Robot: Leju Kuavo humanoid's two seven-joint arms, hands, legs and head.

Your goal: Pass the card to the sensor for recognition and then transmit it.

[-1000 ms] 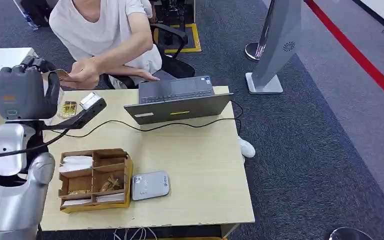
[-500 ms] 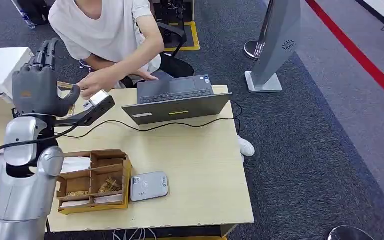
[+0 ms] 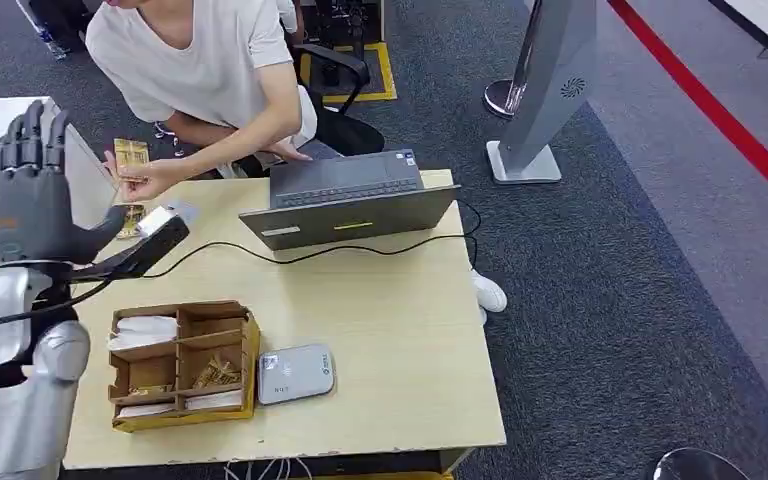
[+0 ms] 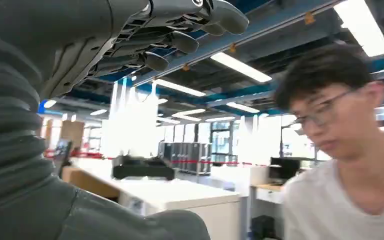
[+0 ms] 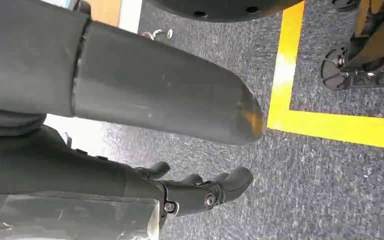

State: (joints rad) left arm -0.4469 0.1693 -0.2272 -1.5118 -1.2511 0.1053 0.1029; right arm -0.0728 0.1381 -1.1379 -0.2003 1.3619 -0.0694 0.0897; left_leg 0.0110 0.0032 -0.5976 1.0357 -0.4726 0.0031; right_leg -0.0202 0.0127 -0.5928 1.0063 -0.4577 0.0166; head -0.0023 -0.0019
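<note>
My left hand (image 3: 30, 200) is raised over the table's far left corner, fingers straight and apart, palm empty. In the left wrist view its fingers (image 4: 180, 35) are spread with nothing between them. A person in a white shirt (image 3: 200, 60) sits behind the table and pinches the gold-patterned card (image 3: 131, 157) upright, just right of my hand and apart from it. The white card reader (image 3: 298, 372) lies flat near the table's front edge. My right hand (image 5: 200, 192) hangs over the carpet, fingers loosely apart and holding nothing.
A black camera mount (image 3: 150, 243) with a cable is fixed to my left wrist, another gold card (image 3: 132, 218) beside it. A wooden compartment box (image 3: 182, 365) sits left of the reader. An open laptop (image 3: 350, 200) stands at the back. A grey kiosk stand (image 3: 545, 90) is on the carpet.
My left hand let go of the card and its fingers straightened. The person took the card and now holds it upright. The view has shifted slightly.
</note>
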